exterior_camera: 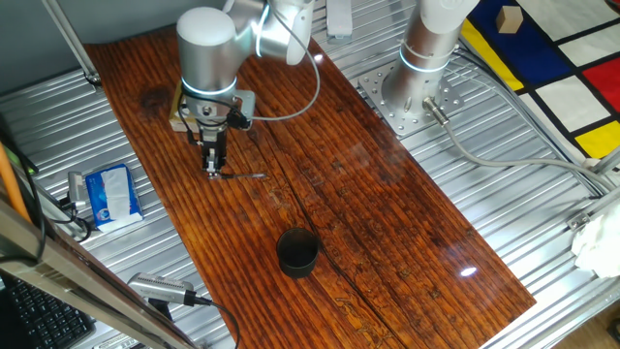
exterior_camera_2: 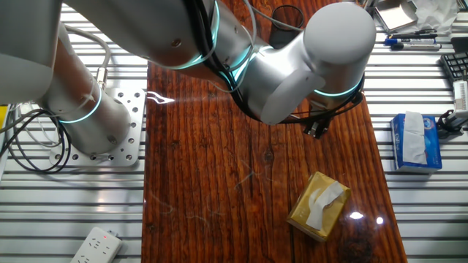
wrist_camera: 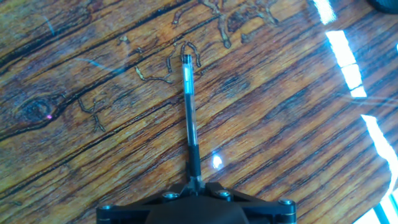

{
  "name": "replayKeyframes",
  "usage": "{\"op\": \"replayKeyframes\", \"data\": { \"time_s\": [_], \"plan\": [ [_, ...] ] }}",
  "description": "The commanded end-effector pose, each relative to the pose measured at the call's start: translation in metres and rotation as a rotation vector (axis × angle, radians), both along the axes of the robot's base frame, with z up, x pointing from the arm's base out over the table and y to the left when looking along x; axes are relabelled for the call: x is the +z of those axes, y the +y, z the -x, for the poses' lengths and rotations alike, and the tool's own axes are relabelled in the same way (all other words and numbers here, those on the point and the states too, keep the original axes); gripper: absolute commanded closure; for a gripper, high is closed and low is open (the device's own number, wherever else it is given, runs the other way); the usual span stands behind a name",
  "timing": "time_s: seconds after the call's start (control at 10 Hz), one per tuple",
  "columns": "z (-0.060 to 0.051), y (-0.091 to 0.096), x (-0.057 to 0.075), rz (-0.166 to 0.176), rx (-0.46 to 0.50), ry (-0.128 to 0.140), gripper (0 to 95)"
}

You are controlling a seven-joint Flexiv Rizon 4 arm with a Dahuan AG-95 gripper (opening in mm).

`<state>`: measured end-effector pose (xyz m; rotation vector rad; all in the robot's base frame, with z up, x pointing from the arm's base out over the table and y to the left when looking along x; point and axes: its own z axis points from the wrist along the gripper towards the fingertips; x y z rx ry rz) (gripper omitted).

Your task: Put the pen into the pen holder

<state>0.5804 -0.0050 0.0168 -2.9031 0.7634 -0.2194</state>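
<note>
In one fixed view the arm (exterior_camera: 208, 48) stands over the far left part of the wooden bench (exterior_camera: 387, 213), its gripper (exterior_camera: 214, 171) pointing straight down at the boards. The pen (exterior_camera: 242, 176) sticks out sideways from the fingertips, lying low along the wood toward the middle of the bench; whether it rests on the surface or is just off it cannot be told here. The pen holder (exterior_camera: 297, 251) stands upright nearer the front edge, well apart from the pen, with nothing in it that can be seen. Off the bench on the slatted metal to the left lie a blue tissue pack (exterior_camera: 113, 194) and, near the front corner, a silver tool with a cable (exterior_camera: 163, 288).

In the other fixed view the dark gripper shows just below the arm's bulky wrist (exterior_camera_2: 322, 58) — the pen cannot be made out. A yellowish box (exterior_camera_2: 318, 206) sits on the bench near its right edge, and the blue tissue pack lies beyond that edge on the metal. A white power strip (exterior_camera_2: 96, 246) shows at the bottom left.

In the hand view the two black fingers meet in a point at the bottom centre, closed on the dark end of the pen, which runs straight away from the gripper over the wood grain — its clear barrel and far tip are in full sight.
</note>
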Motion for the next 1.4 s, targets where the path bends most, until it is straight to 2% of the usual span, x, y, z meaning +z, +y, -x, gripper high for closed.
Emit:
{"op": "replayKeyframes", "data": {
  "time_s": [0.1, 0.2, 0.3, 0.7, 0.8, 1.4],
  "plan": [
    [-0.0003, 0.0006, -0.0035, 0.005, 0.005, -0.006, 76.0],
    [-0.0003, 0.0006, -0.0034, 0.006, 0.004, -0.007, 76.0],
    [-0.0003, 0.0007, -0.0035, 0.007, 0.004, -0.007, 57.0],
    [-0.0006, 0.0036, -0.0052, 0.009, 0.023, -0.006, 57.0],
    [-0.0007, 0.0040, -0.0054, 0.006, 0.025, -0.007, 76.0],
    [-0.0007, 0.0040, -0.0054, 0.006, 0.025, -0.007, 76.0]
  ]
}}
